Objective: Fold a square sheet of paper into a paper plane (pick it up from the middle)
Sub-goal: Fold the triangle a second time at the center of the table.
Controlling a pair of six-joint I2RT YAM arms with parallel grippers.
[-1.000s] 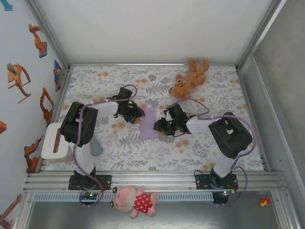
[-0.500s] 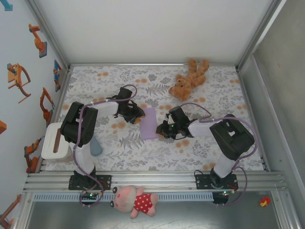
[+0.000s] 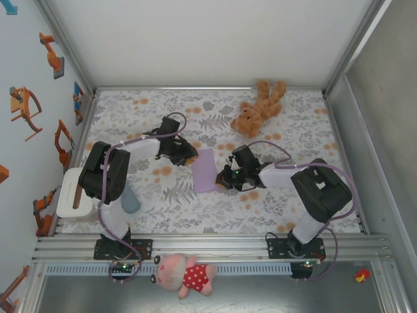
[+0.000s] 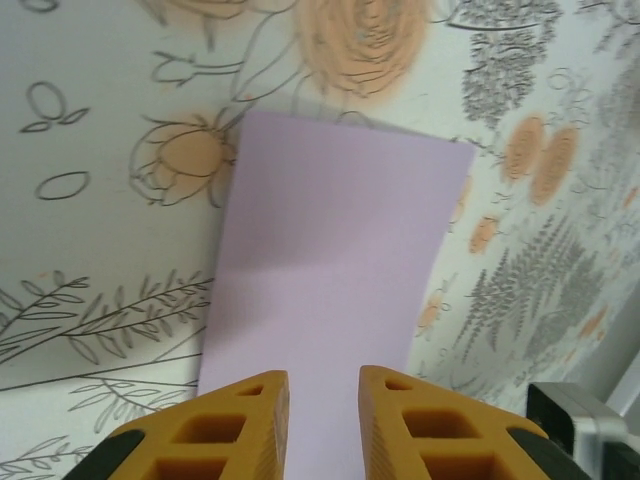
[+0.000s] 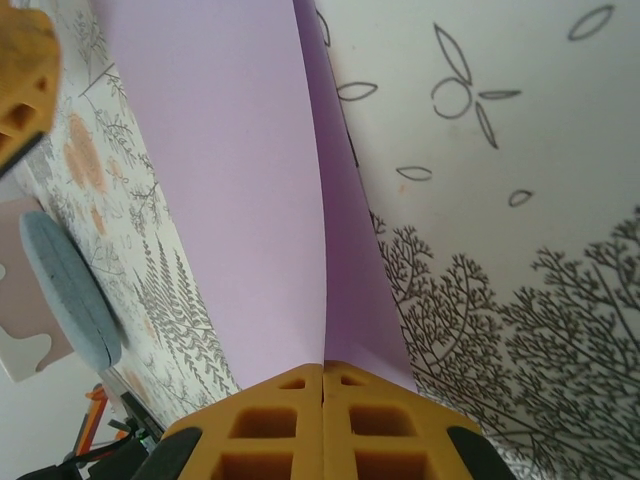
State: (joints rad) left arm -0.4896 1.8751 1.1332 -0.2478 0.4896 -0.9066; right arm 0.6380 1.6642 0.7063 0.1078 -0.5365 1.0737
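Observation:
The square sheet of paper (image 3: 205, 170), pale lilac, lies doubled over in a narrow strip at the middle of the flowered table. From the right, my right gripper (image 3: 223, 177) pinches its edge. In the right wrist view the jaws (image 5: 322, 368) are pressed together on the paper (image 5: 230, 180), whose two layers part along an open edge. My left gripper (image 3: 190, 156) is at the strip's upper left end. In the left wrist view its two orange fingers stand a little apart (image 4: 323, 385) over the paper (image 4: 330, 250), nothing pinched between them.
A brown teddy bear (image 3: 257, 107) lies at the back right. A grey-blue pad (image 3: 131, 201) and a white tray (image 3: 73, 202) sit at the left edge by the left arm's base. A pink toy pig (image 3: 186, 274) lies on the front rail.
My right gripper's jaws have closed onto the paper's right edge and drawn slightly right. My left gripper's jaws have narrowed, and it has risen a little.

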